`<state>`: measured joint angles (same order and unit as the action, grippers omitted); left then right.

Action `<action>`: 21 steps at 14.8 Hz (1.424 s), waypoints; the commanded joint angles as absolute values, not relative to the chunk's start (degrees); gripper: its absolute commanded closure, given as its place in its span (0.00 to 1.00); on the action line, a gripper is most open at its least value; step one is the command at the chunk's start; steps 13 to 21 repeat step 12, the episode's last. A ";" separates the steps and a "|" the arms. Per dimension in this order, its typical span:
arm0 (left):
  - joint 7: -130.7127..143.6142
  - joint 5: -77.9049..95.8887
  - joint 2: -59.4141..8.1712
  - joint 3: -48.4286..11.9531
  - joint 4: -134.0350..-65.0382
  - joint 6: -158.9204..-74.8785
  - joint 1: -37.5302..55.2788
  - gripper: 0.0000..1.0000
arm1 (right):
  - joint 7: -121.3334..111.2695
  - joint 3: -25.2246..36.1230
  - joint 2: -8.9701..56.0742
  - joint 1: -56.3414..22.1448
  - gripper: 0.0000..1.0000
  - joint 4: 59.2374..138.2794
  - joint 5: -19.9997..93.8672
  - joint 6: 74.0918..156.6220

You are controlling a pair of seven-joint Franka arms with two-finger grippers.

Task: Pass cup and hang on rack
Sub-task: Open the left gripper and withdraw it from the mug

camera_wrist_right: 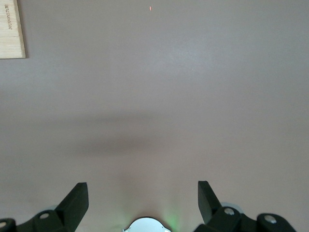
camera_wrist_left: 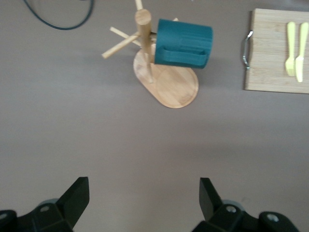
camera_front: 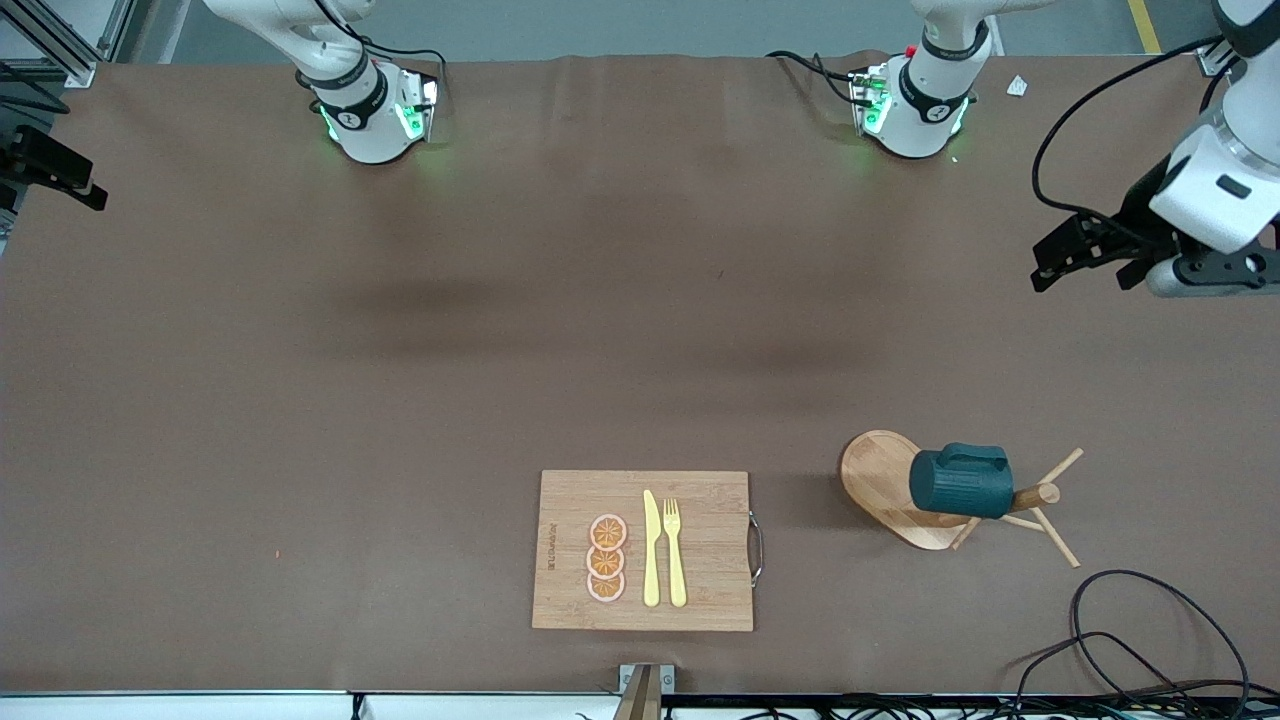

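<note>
The dark teal cup (camera_front: 960,482) sits with its mouth over a peg of the light wooden rack (camera_front: 875,475), which stands near the left arm's end of the table. Both show in the left wrist view, the cup (camera_wrist_left: 186,41) lying sideways against the rack's (camera_wrist_left: 169,84) post. My left gripper (camera_front: 1085,275) is open and empty, up in the air over bare table, apart from the rack; its wrist view (camera_wrist_left: 143,186) shows only tablecloth between the fingers. My right gripper (camera_wrist_right: 142,189) is open and empty, over its own arm's base; it shows at the left edge of the front view.
A wooden cutting board (camera_front: 700,590) with a metal handle lies near the front edge, carrying a yellow knife (camera_front: 651,550), a yellow fork (camera_front: 675,550) and orange slices (camera_front: 607,558). A black cable (camera_front: 1150,620) loops on the table beside the rack.
</note>
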<state>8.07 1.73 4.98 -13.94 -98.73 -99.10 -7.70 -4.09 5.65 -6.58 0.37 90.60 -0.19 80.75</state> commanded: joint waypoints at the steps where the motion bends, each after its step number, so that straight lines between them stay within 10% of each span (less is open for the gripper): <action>1: 7.21 0.09 7.47 -14.32 -100.81 -100.29 -7.82 0.00 | -4.66 5.80 -7.21 0.26 0.00 91.23 0.62 81.04; 21: 7.12 0.00 2.81 -13.89 -91.23 -95.71 -8.26 0.00 | -4.66 5.80 -7.21 0.18 0.00 91.23 0.53 81.04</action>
